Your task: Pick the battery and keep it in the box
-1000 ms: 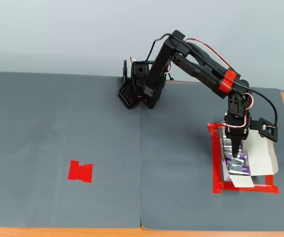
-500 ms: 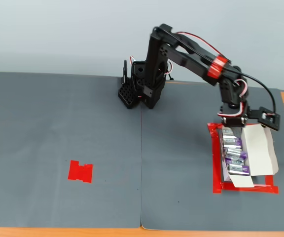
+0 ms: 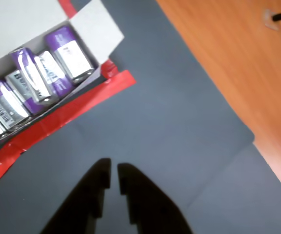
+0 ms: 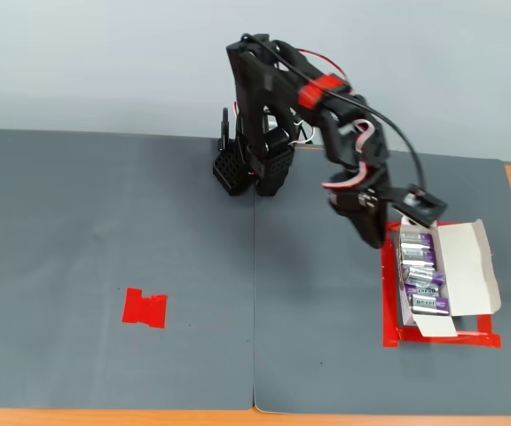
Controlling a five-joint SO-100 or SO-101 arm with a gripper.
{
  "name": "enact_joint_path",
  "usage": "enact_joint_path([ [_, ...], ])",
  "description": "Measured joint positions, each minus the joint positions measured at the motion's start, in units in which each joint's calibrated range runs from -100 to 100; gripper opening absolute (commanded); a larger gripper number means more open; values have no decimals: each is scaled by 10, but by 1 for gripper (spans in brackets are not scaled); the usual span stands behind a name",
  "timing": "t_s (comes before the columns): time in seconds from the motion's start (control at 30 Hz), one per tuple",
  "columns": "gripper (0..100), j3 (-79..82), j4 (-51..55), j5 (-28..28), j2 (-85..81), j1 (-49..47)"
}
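The white cardboard box (image 3: pixel 95 27) lies at the upper left of the wrist view with its flaps folded out. Several silver-grey batteries with purple bands (image 3: pixel 67 51) lie side by side in it. My gripper (image 3: pixel 114 168) hovers over bare grey mat below and right of the box, its dark fingers nearly together with nothing between them. In the fixed view the box (image 4: pixel 470 266) sits at the right with the row of batteries (image 4: pixel 420 275) inside. The gripper (image 4: pixel 375 238) is just left of the box's far end. No loose battery shows on the mat.
A red tape border (image 4: pixel 389 311) frames the box and shows in the wrist view (image 3: pixel 57 122). A flat red tape patch (image 4: pixel 145 308) lies on the left half of the grey mat (image 4: pixel 105 222). Orange tabletop (image 3: pixel 228 58) borders the mat. The arm's base (image 4: pixel 251 169) stands at the back.
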Motion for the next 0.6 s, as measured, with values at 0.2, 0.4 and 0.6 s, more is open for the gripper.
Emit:
enact_joint_path([
  [0.2, 2, 74, 0, 0, -134, 80],
  [0.4, 2, 142, 0, 0, -248, 147],
  [0.6, 2, 203, 0, 0, -355, 221],
])
